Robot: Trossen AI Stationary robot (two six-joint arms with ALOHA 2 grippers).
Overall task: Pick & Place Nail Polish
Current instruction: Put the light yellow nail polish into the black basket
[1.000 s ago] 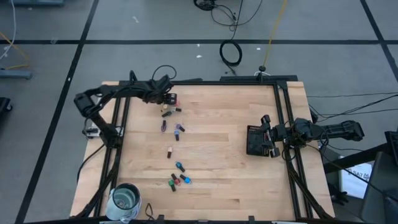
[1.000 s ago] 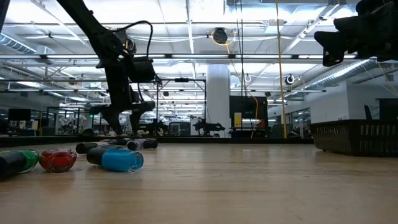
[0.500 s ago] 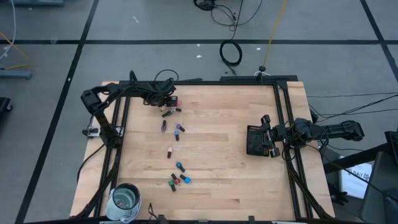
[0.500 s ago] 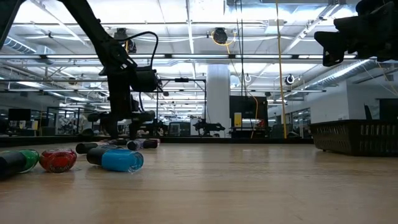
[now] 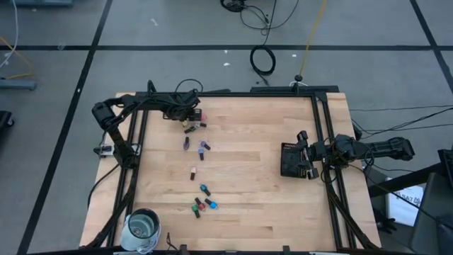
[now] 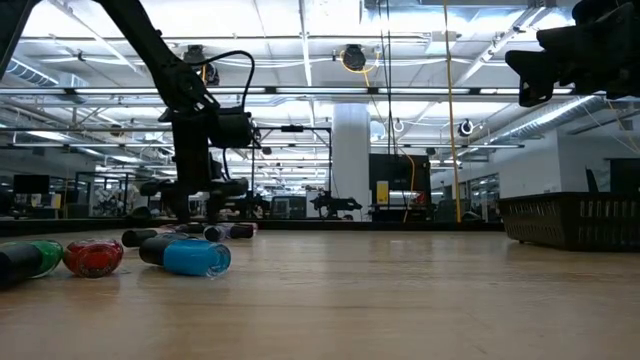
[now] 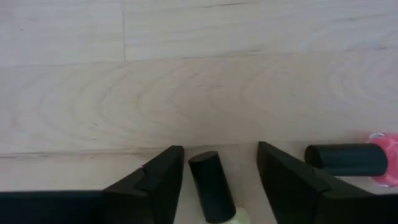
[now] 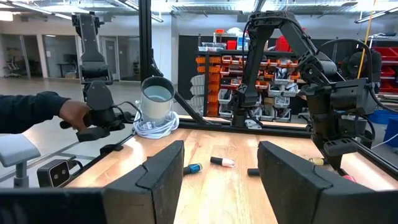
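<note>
Several small nail polish bottles lie on their sides on the wooden table, from the far left [image 5: 189, 129] down to a near cluster [image 5: 200, 205]. My left gripper [image 5: 190, 117] points down at the far left, low over the table and open. One finger stands on each side of a lying bottle with a dark cap [image 7: 211, 183] and a pale body, and neither touches it. A pink bottle [image 7: 380, 168] with a dark cap lies just beside it. My right gripper [image 5: 303, 154] waits open at the right, by the black tray [image 5: 289, 161].
A large white container [image 5: 144, 228] stands at the near left corner. Green [image 6: 30, 258], red [image 6: 93, 257] and blue [image 6: 190, 256] bottles lie closest in the low view. A person's hand [image 8: 74, 115] shows beyond the table's edge. Bare wood lies between the bottles and the tray.
My left gripper has sunk toward the table at the far left and tipped steeper, coming down around the bottles there. The bottles have not moved.
</note>
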